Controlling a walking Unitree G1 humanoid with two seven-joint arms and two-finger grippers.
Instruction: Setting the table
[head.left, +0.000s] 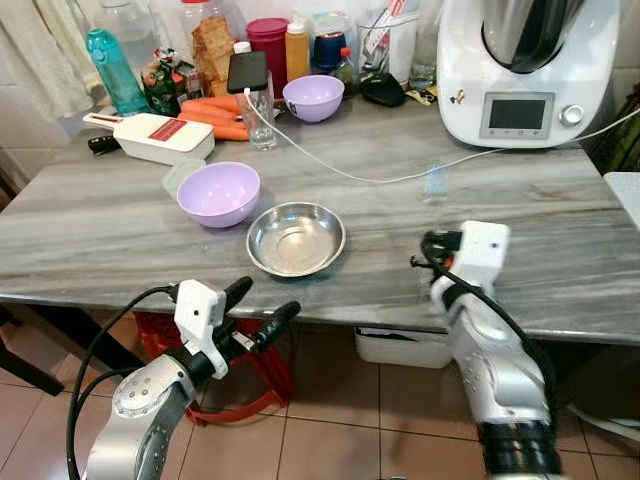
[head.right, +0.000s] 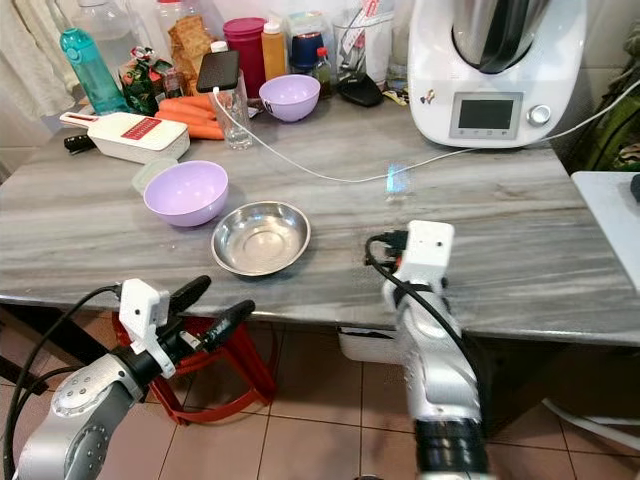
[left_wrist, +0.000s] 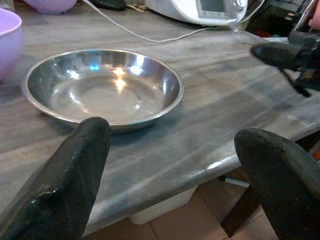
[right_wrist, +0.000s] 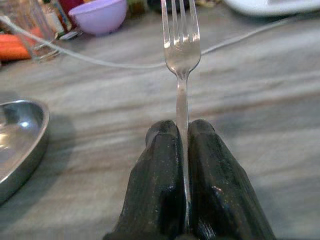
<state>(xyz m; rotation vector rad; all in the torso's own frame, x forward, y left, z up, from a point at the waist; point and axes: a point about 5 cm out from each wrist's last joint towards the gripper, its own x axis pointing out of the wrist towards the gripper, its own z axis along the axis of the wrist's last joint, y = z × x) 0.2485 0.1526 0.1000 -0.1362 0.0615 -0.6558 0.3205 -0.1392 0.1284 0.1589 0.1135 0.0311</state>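
right gripper (right_wrist: 182, 145) reaches over the table edge (head.left: 330, 300) clenching a fork (right_wrist: 181, 50), left gripper (head.left: 268, 305) spread below the steel bowl (head.left: 296, 238).

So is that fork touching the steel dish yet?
Apart. The right wrist view shows the fork, pinched in the right tool, with bare tabletop between it and the steel dish.

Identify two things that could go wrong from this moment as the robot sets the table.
1. The right claw pinches the fork only low on its thin handle, so it might twist or slip when set down.
2. The steel bowl lies near the table edge, with the open left claw just below; a careless lift could knock it.
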